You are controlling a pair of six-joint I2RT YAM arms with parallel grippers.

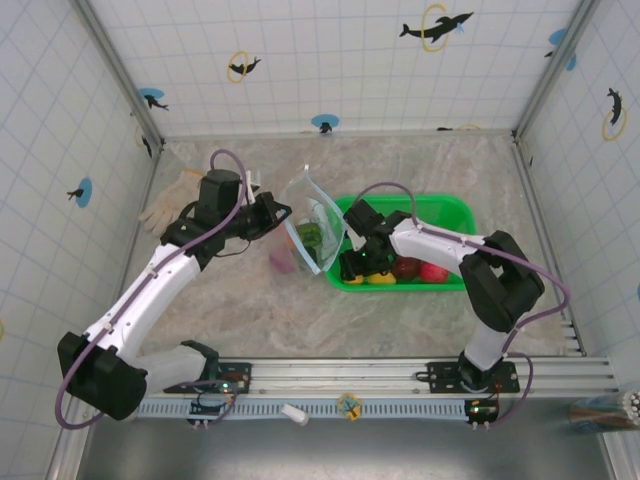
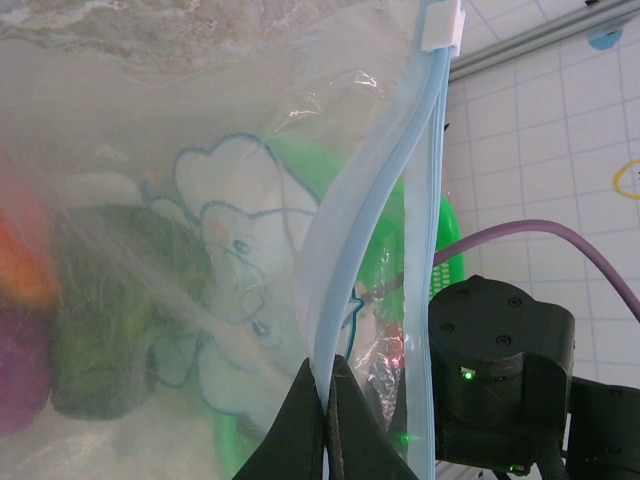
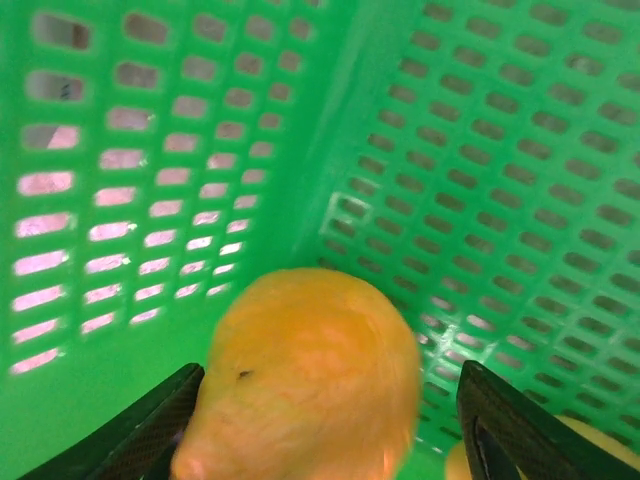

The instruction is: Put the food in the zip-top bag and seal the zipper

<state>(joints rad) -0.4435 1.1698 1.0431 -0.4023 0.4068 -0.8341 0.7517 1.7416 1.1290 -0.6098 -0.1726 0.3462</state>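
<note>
From above, the zip-top bag [image 1: 312, 228] stands upright on the worktop [image 1: 420, 170], just left of the green mesh basket [image 1: 447, 205]. The left pincer [image 1: 278, 215] is at the bag's left edge. The right pincer [image 1: 352, 265] is dipped into the basket's near-left corner, with a yellow toy [image 1: 380, 278] and a red toy [image 1: 432, 271] lying just to its right.

The left wrist view shows what the overhead view cannot. The left pincer [image 2: 325, 390] is pinched tight on the zipper [image 2: 335, 260]. Through the clear plastic, a dark green toy [image 2: 110, 310] and a magenta toy [image 2: 18, 375] sit inside the bag.

The right wrist view looks into the basket's corner [image 3: 520, 150]. There the right pincer [image 3: 330, 440] stands wide, its fingers [image 3: 140, 430] on either side of an orange toy fruit [image 3: 310, 360]. One finger lies close against the fruit and the other is apart from it.
</note>
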